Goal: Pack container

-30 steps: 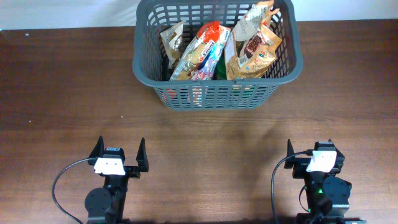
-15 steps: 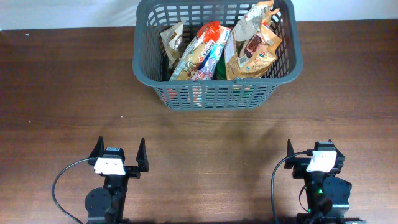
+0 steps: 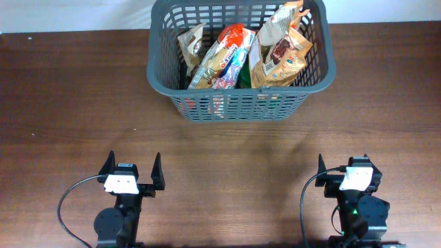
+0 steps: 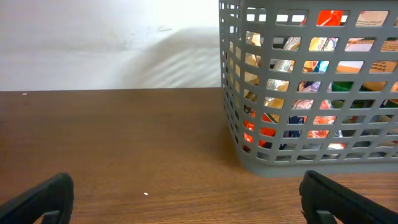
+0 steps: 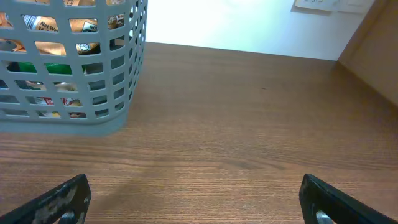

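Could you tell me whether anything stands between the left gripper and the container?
Nothing visible does: only bare table lies between the open left gripper and the near wall of the container.

We see the basket (image 3: 238,105) sitting upright at the far middle of the counter (image 3: 69,103). It is dark grey and rectangular, with rounded corners, slotted lattice walls and a thick rim. We find it crowded with snack packets (image 3: 224,58) standing on end and leaning against each other.
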`<action>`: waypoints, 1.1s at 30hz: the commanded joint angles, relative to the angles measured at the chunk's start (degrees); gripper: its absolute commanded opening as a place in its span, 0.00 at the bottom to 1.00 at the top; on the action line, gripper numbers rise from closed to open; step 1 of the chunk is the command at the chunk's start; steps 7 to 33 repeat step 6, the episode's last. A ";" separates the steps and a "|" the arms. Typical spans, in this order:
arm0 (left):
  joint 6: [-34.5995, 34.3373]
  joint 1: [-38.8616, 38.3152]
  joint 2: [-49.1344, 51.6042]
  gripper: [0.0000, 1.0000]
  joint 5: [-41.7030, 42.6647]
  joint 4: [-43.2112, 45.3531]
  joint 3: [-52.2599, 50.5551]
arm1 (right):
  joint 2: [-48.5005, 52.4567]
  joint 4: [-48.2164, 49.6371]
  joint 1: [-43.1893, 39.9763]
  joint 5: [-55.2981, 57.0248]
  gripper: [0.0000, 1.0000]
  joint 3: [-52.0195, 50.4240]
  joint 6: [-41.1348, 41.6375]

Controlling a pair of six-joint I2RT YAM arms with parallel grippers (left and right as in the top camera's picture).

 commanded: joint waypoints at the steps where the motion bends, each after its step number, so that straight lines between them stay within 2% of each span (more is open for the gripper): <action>1: 0.87 0.33 -0.55 0.99 -0.44 0.00 -0.44 | -0.70 0.22 0.61 -0.35 0.99 -0.52 -0.20; 33: 0.90 0.33 -0.55 0.99 -0.44 0.00 -0.44 | -0.70 0.24 0.61 -0.35 0.99 -0.52 -0.20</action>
